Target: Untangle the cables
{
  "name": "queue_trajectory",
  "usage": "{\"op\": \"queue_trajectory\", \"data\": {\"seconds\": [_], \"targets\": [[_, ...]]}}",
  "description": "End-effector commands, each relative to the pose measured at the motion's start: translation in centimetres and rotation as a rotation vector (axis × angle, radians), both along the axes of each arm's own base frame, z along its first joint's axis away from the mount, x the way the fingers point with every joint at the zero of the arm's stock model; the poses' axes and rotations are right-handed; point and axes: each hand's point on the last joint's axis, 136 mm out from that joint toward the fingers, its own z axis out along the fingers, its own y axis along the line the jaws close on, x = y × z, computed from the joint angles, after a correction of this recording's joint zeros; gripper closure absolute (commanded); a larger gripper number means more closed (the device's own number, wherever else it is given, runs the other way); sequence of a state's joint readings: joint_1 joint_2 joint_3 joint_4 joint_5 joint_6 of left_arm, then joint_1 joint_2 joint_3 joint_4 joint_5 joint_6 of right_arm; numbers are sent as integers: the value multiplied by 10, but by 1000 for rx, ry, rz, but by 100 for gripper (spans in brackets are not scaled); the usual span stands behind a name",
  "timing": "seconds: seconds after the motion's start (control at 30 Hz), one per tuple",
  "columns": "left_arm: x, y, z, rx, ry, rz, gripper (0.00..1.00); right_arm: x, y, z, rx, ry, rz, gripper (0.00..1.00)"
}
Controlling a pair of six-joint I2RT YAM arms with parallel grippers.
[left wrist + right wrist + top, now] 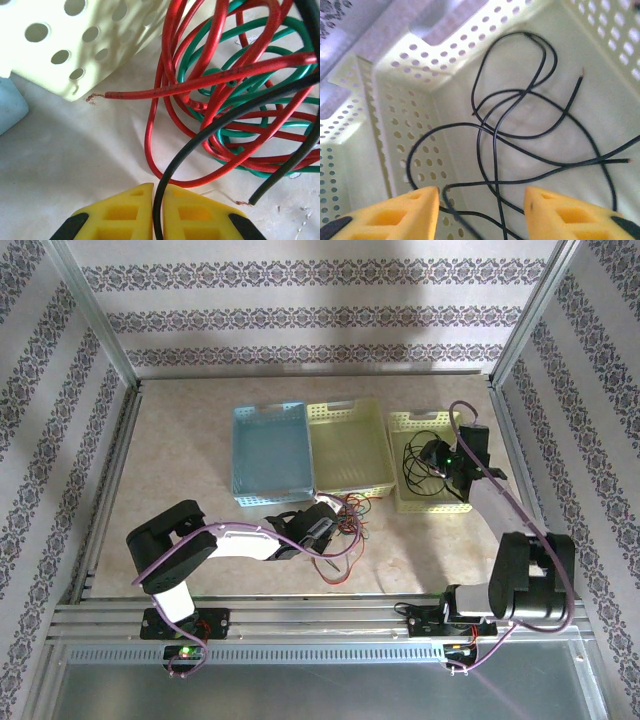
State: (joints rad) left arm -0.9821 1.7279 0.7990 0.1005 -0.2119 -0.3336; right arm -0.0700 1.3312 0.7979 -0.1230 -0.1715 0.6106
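Pinching a black wire [197,135] between yellow fingertips [127,212] drawn nearly together, the left gripper [325,530] sits low over the table [190,440], just off the near left corner of the middle yellow basket [348,450]. The red and green tangle [235,95] lies on the tabletop beside that same corner. A bare red end points at the basket's perforated wall, and the held black wire crosses over the loops. To the basket's left stands a blue basket [272,452]. To its right, a second yellow basket [420,420] holds loose black wires [520,125] in overlapping loops on its floor. The right gripper [480,215] hangs over them, fingers spread wide, holding nothing.
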Motion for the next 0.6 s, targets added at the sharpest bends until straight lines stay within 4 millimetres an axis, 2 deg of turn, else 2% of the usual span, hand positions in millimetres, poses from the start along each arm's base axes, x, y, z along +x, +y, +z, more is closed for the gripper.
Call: {"op": "queue_trajectory", "data": {"seconds": [0.0,0.1,0.17,0.27,0.33,0.4,0.5,0.57], "targets": [[2,-3,17,-23,-21,8,88,-12,-14,31,-72,-63,-44,49],[2,-2,18,-28,-27,7,88,-29,-14,42,-87,-79,-45,49],[2,-3,20,-37,-30,5,88,-38,2,45,-56,-96,6,50],[2,-3,22,-50,-35,1,88,-54,55,45,20,-112,215,52],[1,-4,23,-54,-35,0,88,-71,97,36,85,-86,383,53],[1,-4,24,-53,-35,0,88,-91,129,24,144,-39,511,52],[1,-4,25,-58,-35,-1,88,-118,157,2,197,42,623,53],[1,-5,27,-64,-36,-3,88,-131,166,-12,199,97,660,53]]}}
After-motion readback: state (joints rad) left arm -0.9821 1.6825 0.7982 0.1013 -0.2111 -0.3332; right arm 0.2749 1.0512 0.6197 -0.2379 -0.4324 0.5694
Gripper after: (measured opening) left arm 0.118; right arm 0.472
